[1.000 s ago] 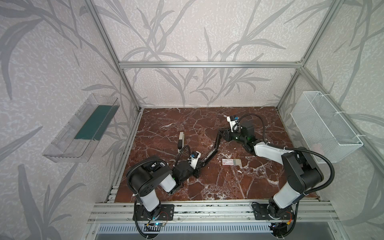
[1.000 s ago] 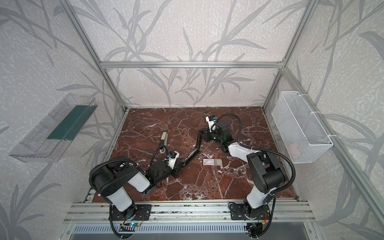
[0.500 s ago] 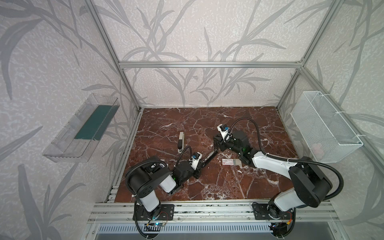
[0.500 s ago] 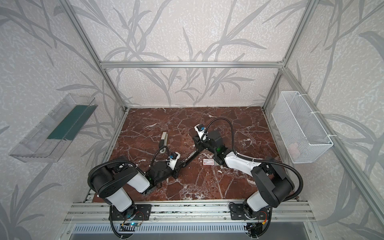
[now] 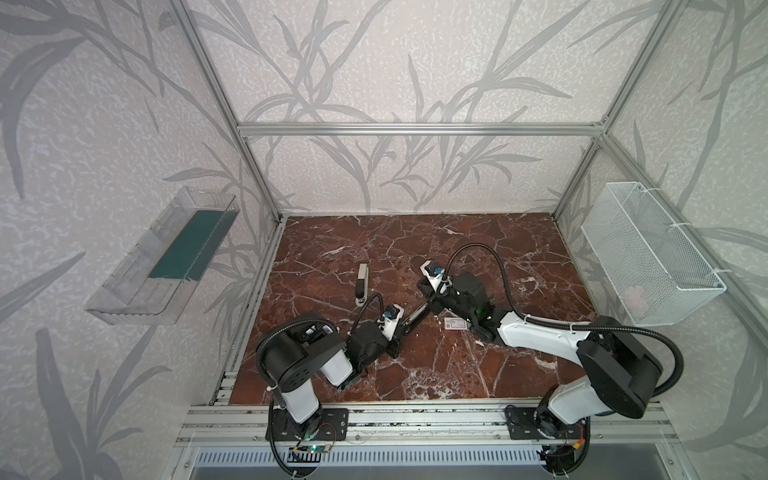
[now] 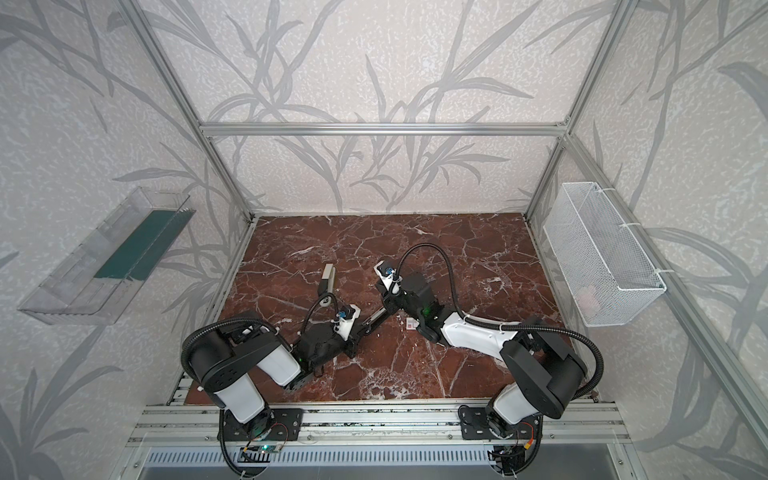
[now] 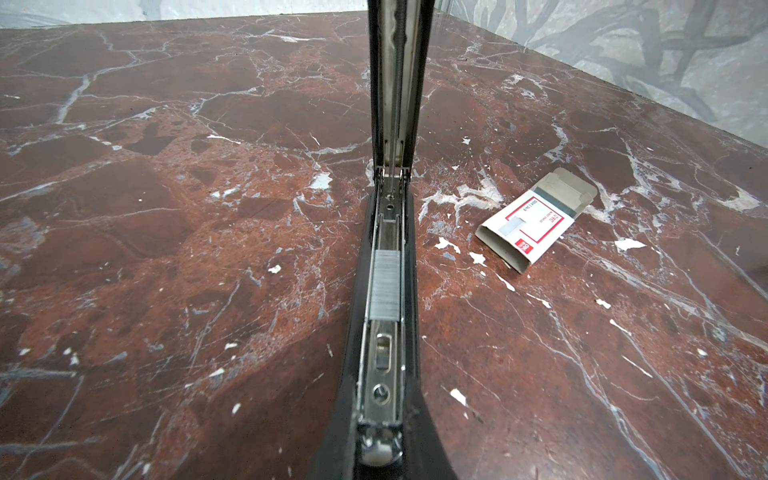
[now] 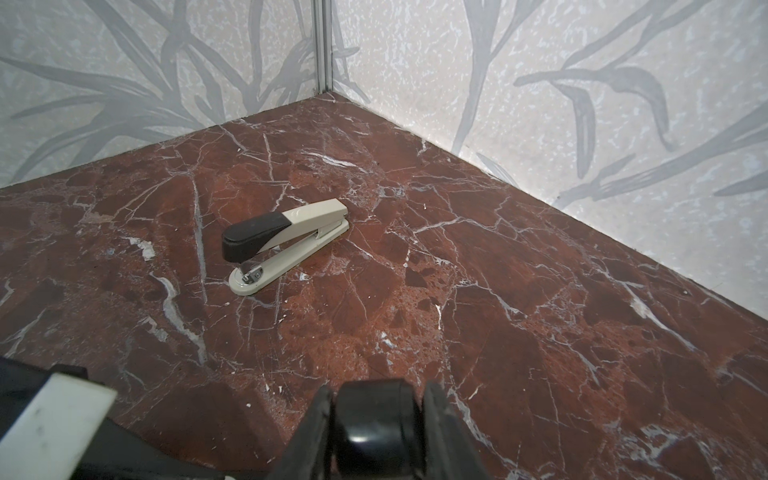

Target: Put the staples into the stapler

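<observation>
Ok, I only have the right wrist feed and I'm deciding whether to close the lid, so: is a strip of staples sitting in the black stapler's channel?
Observer: Yes. The left wrist view shows a grey strip of staples lying in the open channel of the black stapler.
Operator: Who holds the base?
Observer: In a top view the left gripper is closed on the stapler's base.
Operator: And the box?
Observer: The staple box lies on the table beside the stapler, not touching it, with a flap open at one end.
</observation>
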Robot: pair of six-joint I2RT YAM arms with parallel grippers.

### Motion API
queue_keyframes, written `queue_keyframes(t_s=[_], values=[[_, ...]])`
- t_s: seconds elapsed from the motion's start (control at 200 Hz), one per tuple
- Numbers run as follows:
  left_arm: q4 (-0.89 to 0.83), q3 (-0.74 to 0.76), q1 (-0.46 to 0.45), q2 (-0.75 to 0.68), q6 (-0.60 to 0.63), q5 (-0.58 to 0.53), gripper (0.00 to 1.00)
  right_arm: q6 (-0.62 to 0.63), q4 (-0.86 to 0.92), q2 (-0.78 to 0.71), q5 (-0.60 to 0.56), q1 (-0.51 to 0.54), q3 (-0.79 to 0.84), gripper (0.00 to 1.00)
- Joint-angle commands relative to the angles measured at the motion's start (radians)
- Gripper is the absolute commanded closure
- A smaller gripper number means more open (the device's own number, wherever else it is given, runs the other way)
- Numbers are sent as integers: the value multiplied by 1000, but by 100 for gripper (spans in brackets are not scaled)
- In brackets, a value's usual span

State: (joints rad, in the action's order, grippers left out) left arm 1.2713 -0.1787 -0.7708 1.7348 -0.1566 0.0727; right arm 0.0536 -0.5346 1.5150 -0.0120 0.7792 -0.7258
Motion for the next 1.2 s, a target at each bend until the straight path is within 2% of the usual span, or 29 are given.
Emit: queue_keyframes(t_s=[0.0,0.53,0.855,1.195], values=[[109,-8,-5,19,-17,-4,100,-131,-3,-1,154,72,18,79],[142,-2,-6,31,-25,3,100,-155,-22,-1,184,149,39,78],[142,-8,-5,33,-20,12,100,-154,-22,40,120,162,34,71],[138,-8,-6,25,-21,17,100,-185,-51,45,128,172,54,66]])
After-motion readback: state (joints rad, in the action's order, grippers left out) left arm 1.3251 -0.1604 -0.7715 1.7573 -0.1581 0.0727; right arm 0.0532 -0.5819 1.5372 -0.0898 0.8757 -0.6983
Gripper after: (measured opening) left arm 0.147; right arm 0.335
